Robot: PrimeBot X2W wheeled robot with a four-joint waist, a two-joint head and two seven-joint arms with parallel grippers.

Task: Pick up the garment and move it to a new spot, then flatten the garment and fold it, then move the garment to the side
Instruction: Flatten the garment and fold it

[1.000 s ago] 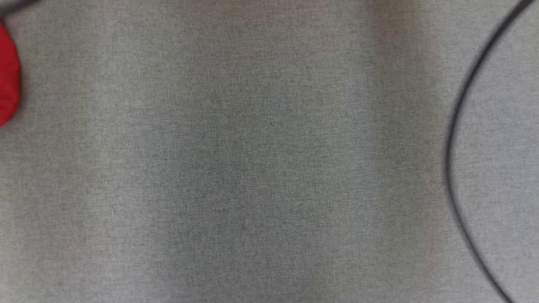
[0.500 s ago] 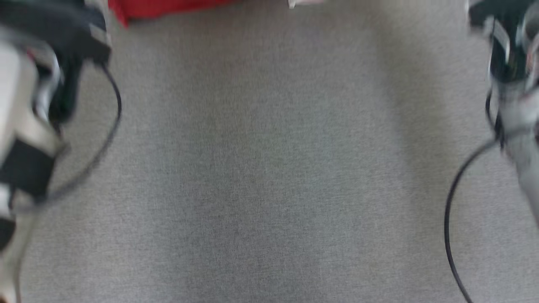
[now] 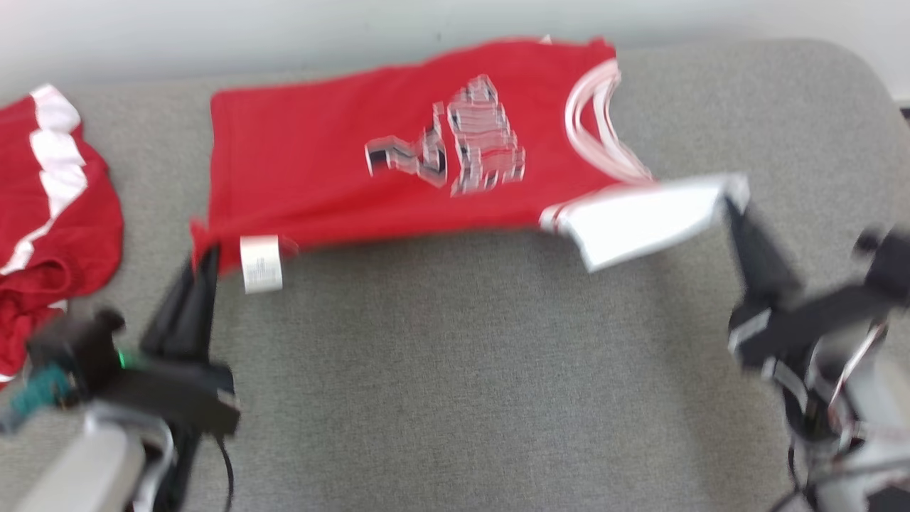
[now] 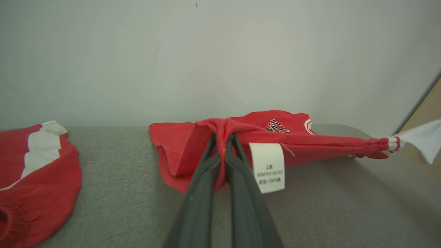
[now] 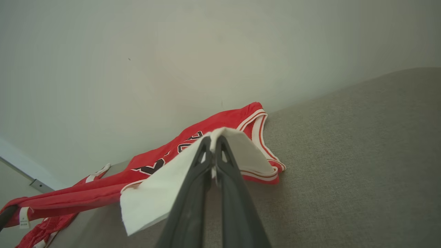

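Observation:
The garment [image 3: 341,163] is a red shirt with a printed front and a white sleeve [image 3: 640,217], stretched across the far part of the grey cushion [image 3: 462,370]. My left gripper [image 3: 206,256] is shut on its near left hem corner, beside the white label [image 3: 261,264]. In the left wrist view the fingers of the left gripper [image 4: 224,137] pinch bunched red cloth of the garment [image 4: 293,137], raised a little off the cushion. My right gripper [image 3: 732,203] is shut on the white sleeve's end; the right wrist view shows the right gripper [image 5: 213,139] clamped on that white cloth [image 5: 155,196].
A second red and white garment [image 3: 43,213] lies crumpled at the left edge, also in the left wrist view [image 4: 34,172]. A pale wall [image 3: 213,28] runs right behind the cushion. The cushion's rounded corner [image 3: 853,78] is at the far right.
The head camera has swung up from bare grey cushion to the garment and both grippers. The picture is blurred, so any move of the cloth itself cannot be told.

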